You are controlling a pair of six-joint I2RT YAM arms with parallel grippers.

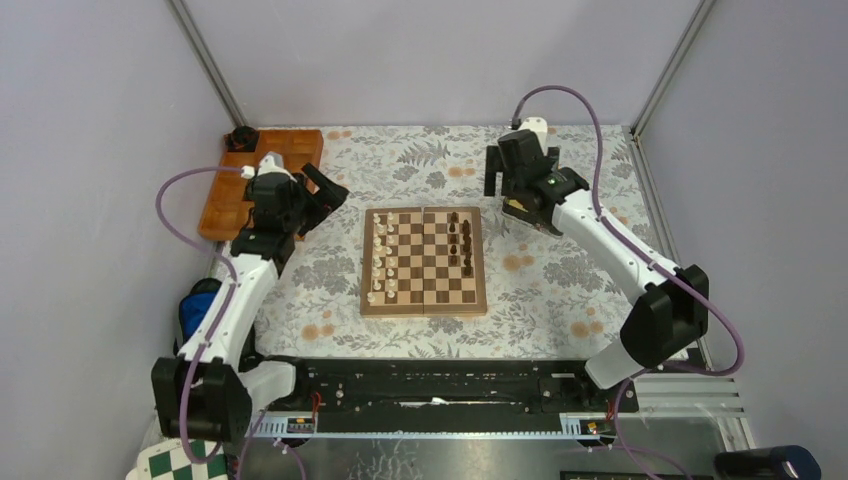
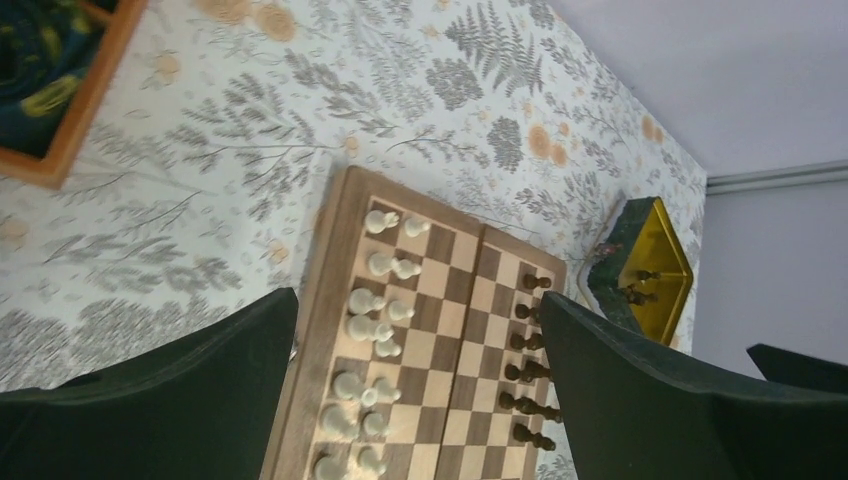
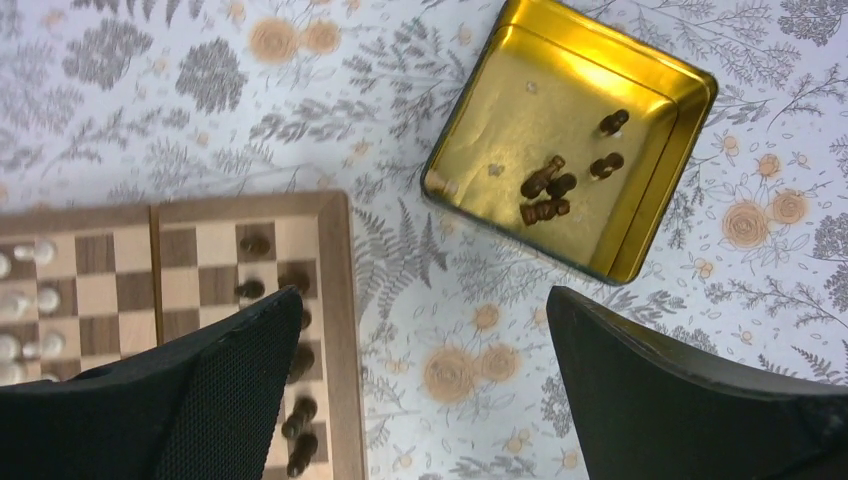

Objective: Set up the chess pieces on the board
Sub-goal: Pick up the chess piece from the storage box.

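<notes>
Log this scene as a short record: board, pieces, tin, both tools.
board: square wooden chessboard, brown border, on floral cloth
cream set: cream-white wooden chessmen, standing along the left arm's side
dark set: dark brown wooden chessmen, standing along the opposite side
off board: loose dark chessmen, lying in a square gold tin right of the board
left tool: open, empty, raised near the board's far left corner
right tool: open, empty, raised over cloth between board and tin
</notes>
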